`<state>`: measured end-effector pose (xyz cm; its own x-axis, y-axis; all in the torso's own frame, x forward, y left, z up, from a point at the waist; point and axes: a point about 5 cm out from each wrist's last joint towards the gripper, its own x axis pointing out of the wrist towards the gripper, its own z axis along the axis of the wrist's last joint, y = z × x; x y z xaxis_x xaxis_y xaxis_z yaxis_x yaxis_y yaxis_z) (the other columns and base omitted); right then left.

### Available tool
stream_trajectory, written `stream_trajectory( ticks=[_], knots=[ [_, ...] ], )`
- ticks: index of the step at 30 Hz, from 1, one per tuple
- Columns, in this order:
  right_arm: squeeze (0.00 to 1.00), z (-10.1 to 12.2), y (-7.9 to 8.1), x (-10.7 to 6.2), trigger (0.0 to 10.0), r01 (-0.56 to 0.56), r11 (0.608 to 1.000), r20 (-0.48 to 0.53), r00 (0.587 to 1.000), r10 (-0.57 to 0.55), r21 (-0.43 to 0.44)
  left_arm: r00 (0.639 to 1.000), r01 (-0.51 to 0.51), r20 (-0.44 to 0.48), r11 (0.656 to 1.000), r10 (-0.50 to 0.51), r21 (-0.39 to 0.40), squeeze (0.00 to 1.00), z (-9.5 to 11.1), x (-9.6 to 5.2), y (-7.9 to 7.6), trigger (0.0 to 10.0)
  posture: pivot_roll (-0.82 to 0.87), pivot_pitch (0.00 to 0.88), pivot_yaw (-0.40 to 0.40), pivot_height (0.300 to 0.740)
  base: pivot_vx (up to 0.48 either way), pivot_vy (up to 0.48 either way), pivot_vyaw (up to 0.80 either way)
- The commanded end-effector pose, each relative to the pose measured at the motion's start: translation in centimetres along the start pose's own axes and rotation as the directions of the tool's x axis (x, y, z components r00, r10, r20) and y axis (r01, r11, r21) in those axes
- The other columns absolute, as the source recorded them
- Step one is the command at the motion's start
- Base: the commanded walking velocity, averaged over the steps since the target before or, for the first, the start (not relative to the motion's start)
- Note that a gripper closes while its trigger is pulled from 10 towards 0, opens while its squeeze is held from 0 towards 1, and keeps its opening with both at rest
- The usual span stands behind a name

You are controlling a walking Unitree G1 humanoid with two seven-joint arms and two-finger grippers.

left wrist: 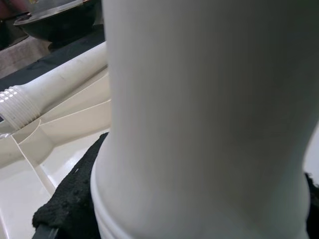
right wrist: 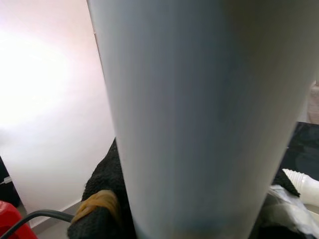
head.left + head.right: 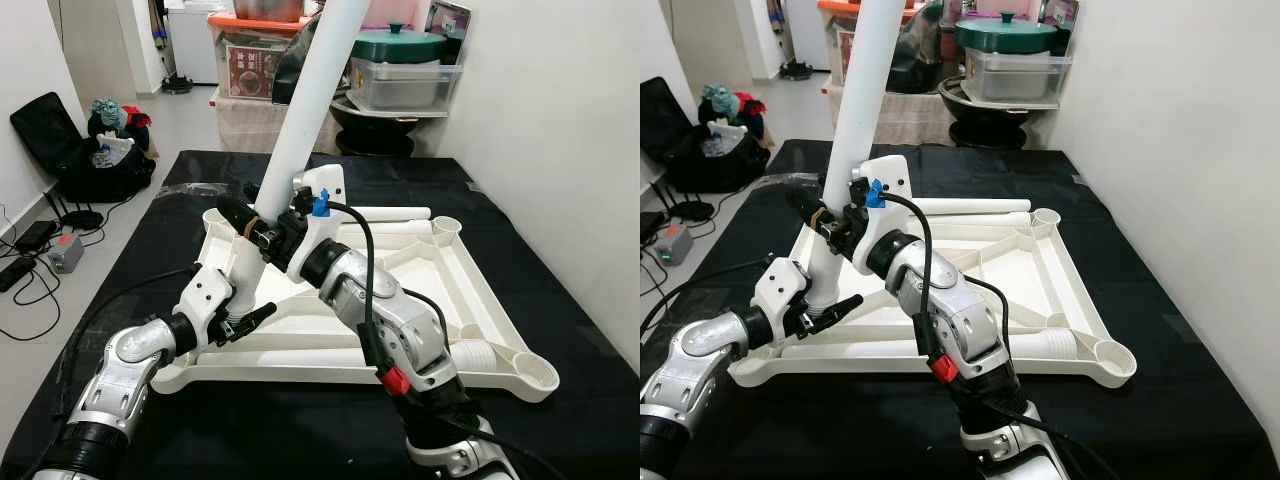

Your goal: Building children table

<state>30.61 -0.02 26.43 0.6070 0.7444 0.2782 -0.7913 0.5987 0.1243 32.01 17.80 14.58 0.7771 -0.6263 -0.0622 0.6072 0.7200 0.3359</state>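
The white children's table top [image 3: 400, 268] lies upside down on a black cloth. A long white table leg [image 3: 300, 120] is held tilted over its left part, leaning toward the right. My left gripper [image 3: 245, 315] is shut on the leg just above its base. My right gripper [image 3: 262, 225] is shut on it a little higher. In the left wrist view the leg [image 1: 199, 119] sits between black finger pads [image 1: 75, 199]. The right wrist view has the leg [image 2: 199, 114] up close too. Three more legs lie on the top, two at the far edge [image 3: 385, 213] and one at the near edge [image 3: 340, 357].
The black cloth [image 3: 560, 320] covers the raised work surface around the table top. A white wall runs along the right. A black bag [image 3: 85, 150] and a grey box with cables [image 3: 65, 252] lie at the left. Storage boxes [image 3: 260, 60] and a green-lidded container [image 3: 400, 45] stand at the back.
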Motion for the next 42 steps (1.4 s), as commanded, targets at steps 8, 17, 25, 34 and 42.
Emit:
stream_trajectory(
  ticks=[8,17,25,34,42],
  knots=[
    [0.0,-0.1,1.3,0.4,10.0,-0.061,0.998,0.005,0.998,0.061,0.03,1.0,0.004,0.013,1.0,-0.004,0.031,0.0,0.5,0.7,-0.4,8.9,0.08,0.0,-0.05,0.74,0.0,0.0,0.0],
    [0.84,-0.1,1.1,0.2,10.0,-0.054,0.998,0.008,0.999,0.054,0.035,1.0,-0.002,0.007,1.0,0.002,0.031,0.0,0.3,0.8,-0.3,10.0,0.08,0.0,-0.053,0.74,0.0,0.0,0.0],
    [0.0,-0.7,0.7,0.1,10.0,-0.025,0.999,-0.001,1.0,0.025,0.03,1.0,0.014,0.014,0.999,-0.014,0.029,0.0,0.5,1.0,-0.6,10.0,0.08,0.0,-0.055,0.74,0.0,0.0,0.0],
    [0.0,-2.4,0.0,0.0,10.0,0.046,0.997,-0.03,0.999,-0.044,0.055,0.998,0.041,0.046,0.999,-0.041,0.014,0.0,1.1,1.6,-1.7,10.0,0.08,0.0,-0.058,0.74,0.0,0.0,0.0],
    [0.0,-3.7,-0.8,-0.2,10.0,0.114,0.991,-0.046,0.993,-0.111,0.074,0.996,0.052,0.077,0.999,-0.053,0.008,0.0,1.7,2.3,-2.2,10.0,0.08,0.0,-0.058,0.74,0.0,0.0,0.0]
  ],
)
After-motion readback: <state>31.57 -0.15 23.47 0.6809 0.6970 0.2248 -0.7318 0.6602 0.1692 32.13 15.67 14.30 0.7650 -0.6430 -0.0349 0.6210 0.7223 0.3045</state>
